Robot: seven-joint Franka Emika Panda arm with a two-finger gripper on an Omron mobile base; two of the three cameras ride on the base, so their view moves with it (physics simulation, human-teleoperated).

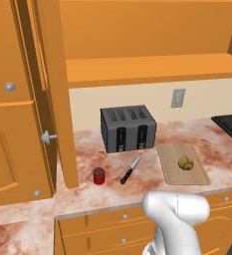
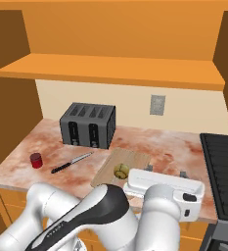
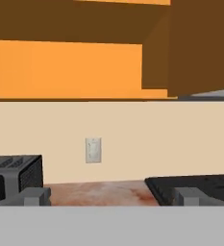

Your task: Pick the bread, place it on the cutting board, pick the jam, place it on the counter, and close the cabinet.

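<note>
A: Where's the bread (image 1: pixel 185 163)?
B: Sitting on the cutting board (image 1: pixel 173 178). The jam (image 1: pixel 99 175) is on the countertop (image 1: pixel 87 149) beside the knife (image 1: pixel 131 169) (cabinet (image 1: pixel 18 99) open, shelf bare).
A: And the tool (image 3: pixel 111 196)?
B: Spread wide, pinching nothing.

The light tan wooden cutting board (image 2: pixel 127 164) has its near corner hidden behind the white arm, and the black ribbed stovetop (image 1: pixel 231 125) is cut off by the picture's edge.

Glossy white rounded arm (image 2: pixel 86 215) segments with dark joint bands and small grey fingertips (image 3: pixel 36 194).
</note>
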